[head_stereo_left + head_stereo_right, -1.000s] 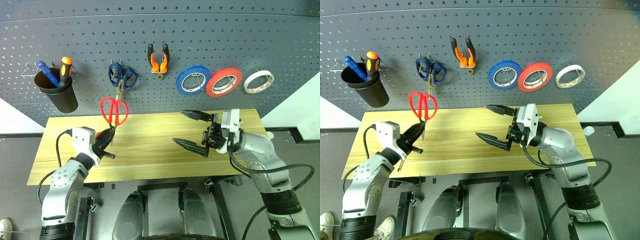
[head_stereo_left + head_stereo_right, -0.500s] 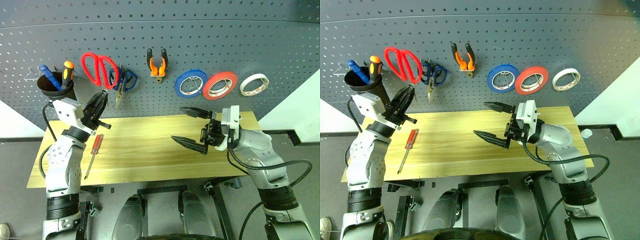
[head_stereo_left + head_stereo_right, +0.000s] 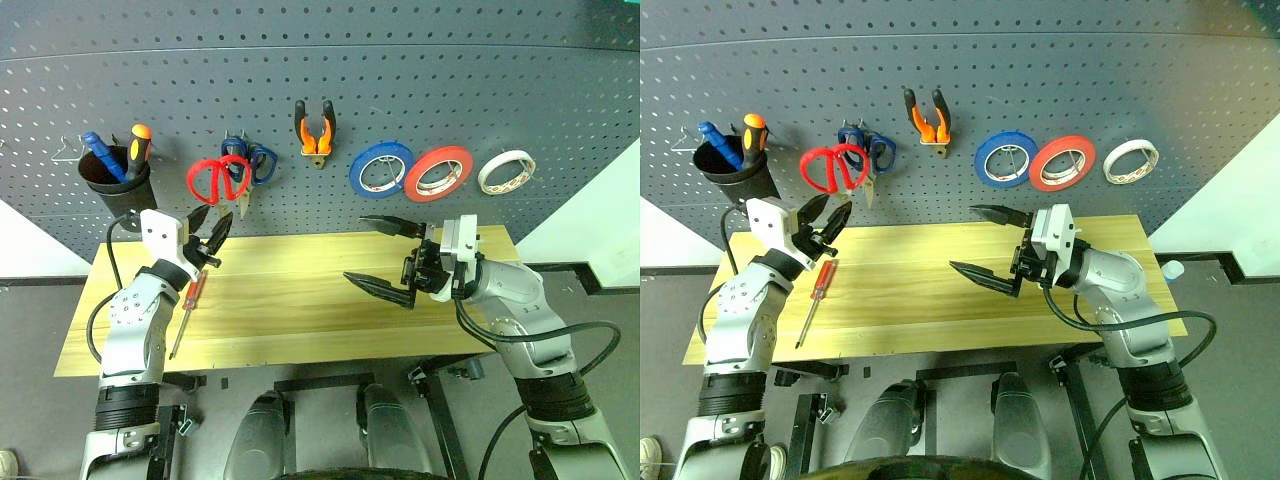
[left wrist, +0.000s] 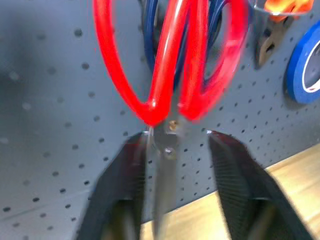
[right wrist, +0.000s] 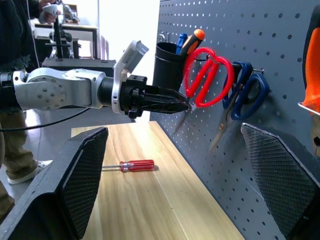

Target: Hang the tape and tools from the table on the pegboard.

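Since the earlier frame, red-handled scissors (image 3: pixel 218 178) went from held above the tabletop (image 3: pixel 290 300) to hanging on the pegboard (image 3: pixel 400 90); left gripper (image 3: pixel 212 238) jaws apart at six o'clock below them. Right gripper (image 3: pixel 385 260) jaws wide, empty. Slim screwdriver (image 3: pixel 188 310) lay on the tabletop: light, rigid, likely rolls; grip the red handle.

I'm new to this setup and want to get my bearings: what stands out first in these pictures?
The red-handled scissors hang on the dark pegboard beside the blue-handled scissors, with the left gripper open just below them. A red-handled screwdriver lies alone on the wooden table. Further right hang orange-and-black pliers and three tape rolls.
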`<control>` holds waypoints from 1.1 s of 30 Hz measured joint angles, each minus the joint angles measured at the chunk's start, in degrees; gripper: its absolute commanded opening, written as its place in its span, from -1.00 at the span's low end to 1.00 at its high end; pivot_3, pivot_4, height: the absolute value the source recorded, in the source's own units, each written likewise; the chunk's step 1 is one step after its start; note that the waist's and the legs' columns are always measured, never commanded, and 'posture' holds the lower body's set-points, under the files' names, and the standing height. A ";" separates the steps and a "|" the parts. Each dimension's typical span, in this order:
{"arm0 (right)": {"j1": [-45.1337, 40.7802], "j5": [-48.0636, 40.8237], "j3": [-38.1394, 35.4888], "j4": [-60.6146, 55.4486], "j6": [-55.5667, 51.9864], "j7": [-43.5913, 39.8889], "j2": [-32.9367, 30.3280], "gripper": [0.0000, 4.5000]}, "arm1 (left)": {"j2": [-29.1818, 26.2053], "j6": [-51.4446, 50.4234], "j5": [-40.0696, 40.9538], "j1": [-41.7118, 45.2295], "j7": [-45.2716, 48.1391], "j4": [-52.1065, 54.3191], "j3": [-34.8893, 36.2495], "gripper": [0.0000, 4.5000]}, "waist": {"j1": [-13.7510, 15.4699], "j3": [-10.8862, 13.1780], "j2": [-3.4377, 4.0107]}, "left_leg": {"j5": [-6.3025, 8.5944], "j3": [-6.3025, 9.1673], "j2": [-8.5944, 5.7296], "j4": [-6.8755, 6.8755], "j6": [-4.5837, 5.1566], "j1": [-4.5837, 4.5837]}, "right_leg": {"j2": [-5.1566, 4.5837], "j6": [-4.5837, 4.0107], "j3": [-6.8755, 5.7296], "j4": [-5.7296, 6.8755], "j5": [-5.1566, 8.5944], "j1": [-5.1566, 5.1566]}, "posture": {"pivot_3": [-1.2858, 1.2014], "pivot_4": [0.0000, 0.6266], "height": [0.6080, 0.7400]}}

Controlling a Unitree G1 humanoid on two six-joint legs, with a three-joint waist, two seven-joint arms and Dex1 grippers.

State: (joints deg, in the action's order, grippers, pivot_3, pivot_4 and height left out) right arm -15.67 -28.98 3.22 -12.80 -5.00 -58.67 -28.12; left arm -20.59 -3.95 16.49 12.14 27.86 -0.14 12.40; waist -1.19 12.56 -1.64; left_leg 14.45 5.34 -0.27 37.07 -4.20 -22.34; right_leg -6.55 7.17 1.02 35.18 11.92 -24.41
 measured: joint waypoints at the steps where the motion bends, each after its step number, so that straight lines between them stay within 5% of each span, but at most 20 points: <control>1: 0.16 0.53 0.01 0.20 0.33 -0.33 -0.08 1.00 | -0.49 -1.05 -0.10 -0.11 -0.49 -0.01 0.03 0.23 | 0.00 -0.09 -0.01 | 0.00 0.00 0.00 0.00 0.00 0.01 | 0.00 0.00 0.00 0.01 0.00 0.00 | -0.02 -0.60 0.85; 10: 2.39 1.29 1.56 0.87 0.17 -4.80 -0.58 1.00 | -6.13 -21.51 -0.38 -4.29 -6.97 -5.71 2.17 0.23 | -1.24 -0.25 0.00 | 0.00 0.00 0.01 0.01 0.01 0.12 | 0.01 0.01 0.02 0.13 0.02 0.05 | 0.00 -0.50 0.85; 17: 3.69 2.39 3.42 1.87 0.16 -5.86 -0.54 1.00 | -9.84 -34.74 -2.10 -2.47 -9.61 -13.39 2.21 0.98 | -1.15 -0.24 0.00 | 0.00 0.04 0.01 0.01 0.01 0.14 | 0.01 0.01 0.01 0.18 0.03 0.06 | 0.00 -0.46 0.85; 30: 5.98 3.00 3.51 1.45 -0.92 -4.09 -0.57 1.00 | -10.73 -41.98 -6.27 13.41 -6.63 -34.43 -5.07 0.98 | -1.37 -0.24 -0.01 | 0.00 0.02 0.01 -0.01 0.01 0.16 | 0.02 0.05 0.02 0.17 0.02 0.07 | -0.03 -0.43 0.85; 33: 6.14 3.03 3.30 1.11 -0.92 -3.40 -0.67 1.00 | -10.71 -41.37 -7.28 15.81 -5.80 -38.68 -6.42 0.71 | -1.38 -0.24 -0.01 | 0.00 0.03 0.01 -0.01 0.01 0.16 | 0.02 0.05 0.02 0.18 0.02 0.07 | -0.03 -0.44 0.85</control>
State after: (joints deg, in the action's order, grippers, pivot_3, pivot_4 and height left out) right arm -9.54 -25.95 6.52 -11.70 -5.92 -62.07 -28.78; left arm -31.30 -45.32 9.21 27.95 22.06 -38.82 5.98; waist -2.57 12.33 -1.65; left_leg 14.45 5.36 -0.26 37.06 -4.19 -22.18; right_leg -6.53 7.22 1.04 35.36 11.94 -24.33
